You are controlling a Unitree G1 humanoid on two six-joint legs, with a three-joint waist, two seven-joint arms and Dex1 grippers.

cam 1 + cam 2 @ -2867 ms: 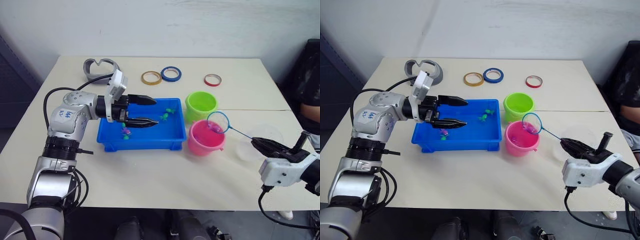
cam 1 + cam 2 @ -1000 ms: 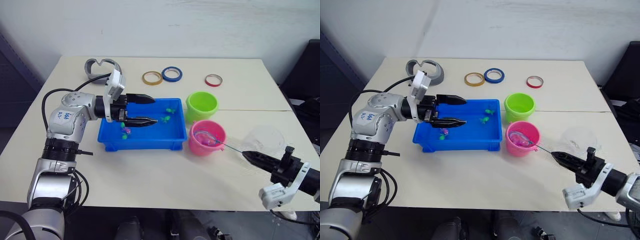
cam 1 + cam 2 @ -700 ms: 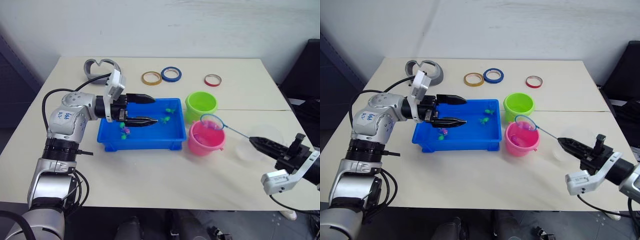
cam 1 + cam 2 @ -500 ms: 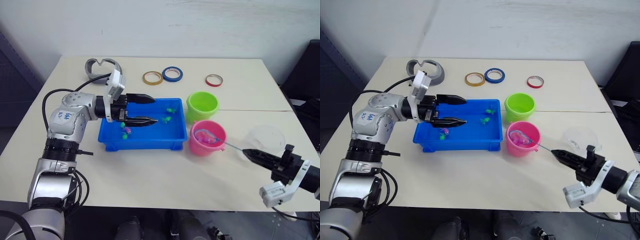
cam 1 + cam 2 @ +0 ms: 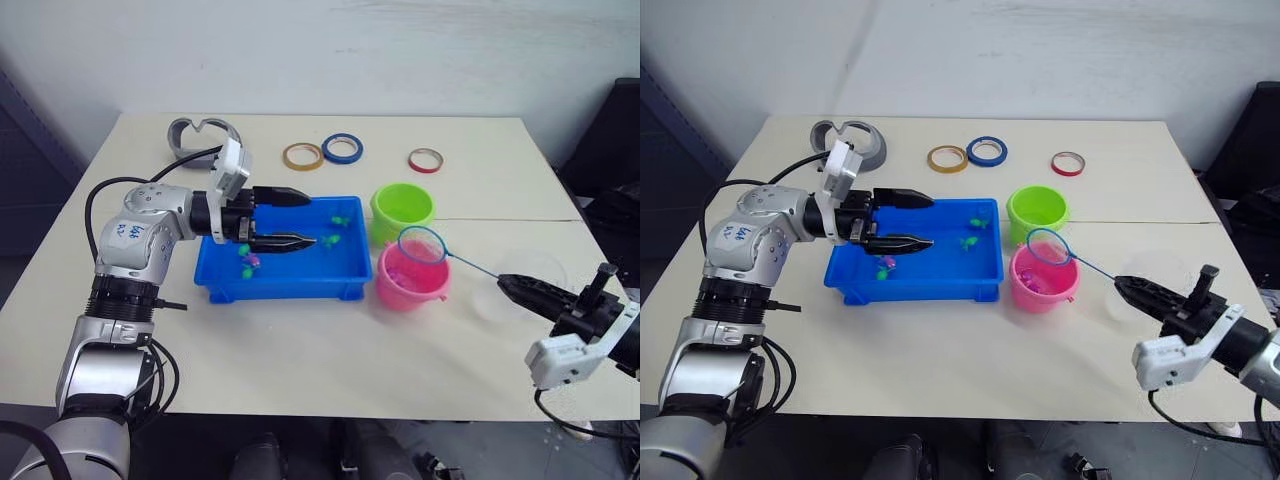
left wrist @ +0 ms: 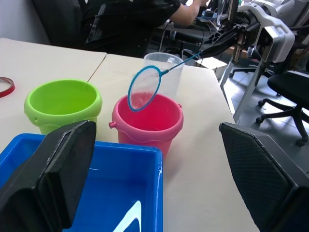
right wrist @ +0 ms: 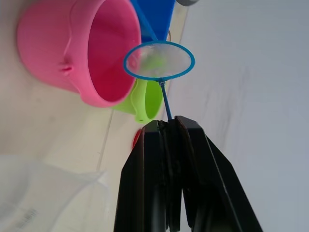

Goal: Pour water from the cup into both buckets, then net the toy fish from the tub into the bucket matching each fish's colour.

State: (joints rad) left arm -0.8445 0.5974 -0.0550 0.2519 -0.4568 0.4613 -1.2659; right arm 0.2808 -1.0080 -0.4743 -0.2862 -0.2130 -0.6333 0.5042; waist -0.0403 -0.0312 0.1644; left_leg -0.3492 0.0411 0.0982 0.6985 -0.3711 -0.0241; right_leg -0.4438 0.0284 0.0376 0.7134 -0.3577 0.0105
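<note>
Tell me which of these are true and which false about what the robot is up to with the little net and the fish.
1. The right gripper is shut on the net. True.
2. The net's hoop is over the green bucket. False: it hangs above the pink bucket.
3. The left gripper is open above the tub. True.
4. The tub has no fish left in it. False: green fish and a pink fish lie in it.
5. The clear cup is in the left gripper. False: it stands on the table to the right of the pink bucket, near the right gripper.
</note>
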